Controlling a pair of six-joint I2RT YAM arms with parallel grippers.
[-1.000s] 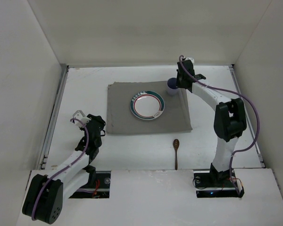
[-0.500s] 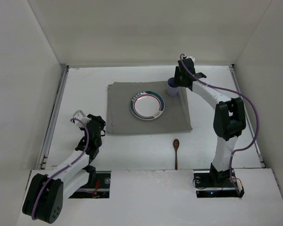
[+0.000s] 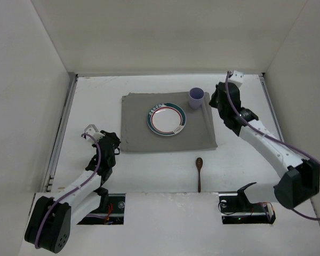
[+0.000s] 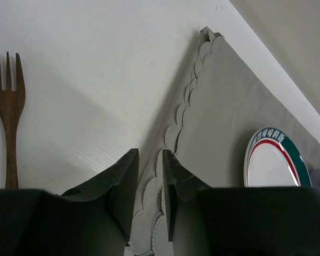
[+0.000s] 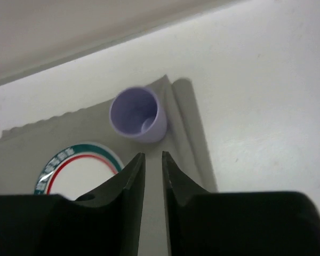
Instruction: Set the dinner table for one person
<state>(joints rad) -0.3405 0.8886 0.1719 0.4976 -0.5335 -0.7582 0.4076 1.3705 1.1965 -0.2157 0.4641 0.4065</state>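
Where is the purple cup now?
In the top view the purple cup stands upright on the far right corner of the grey mat, beyond and right of the plate.

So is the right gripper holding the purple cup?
No, the purple cup stands free on the grey mat, apart from the right gripper.
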